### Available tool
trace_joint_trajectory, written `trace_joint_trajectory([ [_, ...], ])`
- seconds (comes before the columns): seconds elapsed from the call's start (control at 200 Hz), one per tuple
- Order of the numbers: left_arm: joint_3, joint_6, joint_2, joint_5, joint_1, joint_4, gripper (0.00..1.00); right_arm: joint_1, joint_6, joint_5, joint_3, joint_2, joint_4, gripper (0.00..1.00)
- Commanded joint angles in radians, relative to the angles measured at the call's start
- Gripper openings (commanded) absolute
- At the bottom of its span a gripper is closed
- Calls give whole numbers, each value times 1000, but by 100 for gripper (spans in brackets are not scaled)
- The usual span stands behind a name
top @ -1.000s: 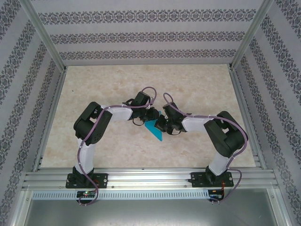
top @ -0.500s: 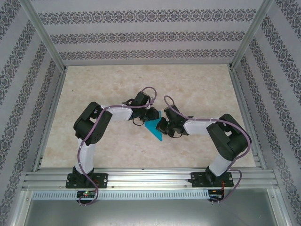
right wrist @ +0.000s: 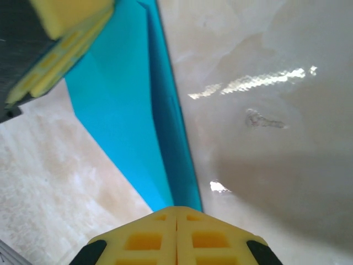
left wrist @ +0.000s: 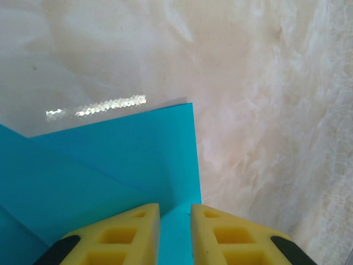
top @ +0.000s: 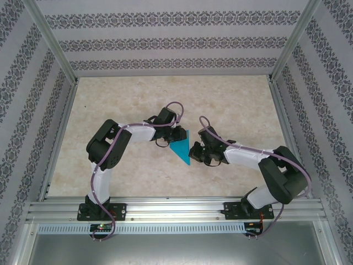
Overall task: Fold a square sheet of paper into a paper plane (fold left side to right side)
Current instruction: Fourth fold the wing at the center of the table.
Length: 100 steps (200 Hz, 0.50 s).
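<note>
Teal-blue and thin, the sheet of paper (top: 181, 148) lay folded into a long triangle on the pale marbled table (top: 231, 105), its wide end toward the far wall and its point toward the arms' bases. Its faces were plain, one flat colour crossed by straight creases. In the left wrist view the sheet (left wrist: 110, 165) showed two layers, an upper flap cutting diagonally over a lower one, with a straight edge running down to the fingers. In the right wrist view the sheet (right wrist: 127, 99) narrowed toward the camera, a raised fold standing along its right side.

The left gripper (top: 176, 134) sat at the sheet's wide end, on its left corner. Its yellow fingers (left wrist: 127, 232) stood a little apart, and teal showed through the slot between them at the left gripper (left wrist: 175, 208). They seemed to rest on top of the sheet rather than nip it, though the view was too close to be sure.

The right gripper (top: 194, 150) sat just to the right of the sheet, near its pointed end. Its yellow fingers (right wrist: 149, 240) were pressed tight together with no gap, and the right gripper (right wrist: 176, 210) was raised clear of the tip of the sheet. The left gripper (right wrist: 60, 38) lay over the sheet's far corner there. Purple cables looped above both wrists, on either side of the sheet.
</note>
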State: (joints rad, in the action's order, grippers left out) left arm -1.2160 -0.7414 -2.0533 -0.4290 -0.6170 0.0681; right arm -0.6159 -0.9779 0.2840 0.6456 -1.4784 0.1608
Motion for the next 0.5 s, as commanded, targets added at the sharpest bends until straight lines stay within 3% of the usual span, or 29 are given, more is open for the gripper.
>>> trace_joint_trajectory([
  [0.0,23,13,-45,69,9,61,24,-16,-32,-43,34,8,-2,7],
  [0.495,15,13,-48,67,6,65,24,-52,-162,-39,104,-169,-180,8],
])
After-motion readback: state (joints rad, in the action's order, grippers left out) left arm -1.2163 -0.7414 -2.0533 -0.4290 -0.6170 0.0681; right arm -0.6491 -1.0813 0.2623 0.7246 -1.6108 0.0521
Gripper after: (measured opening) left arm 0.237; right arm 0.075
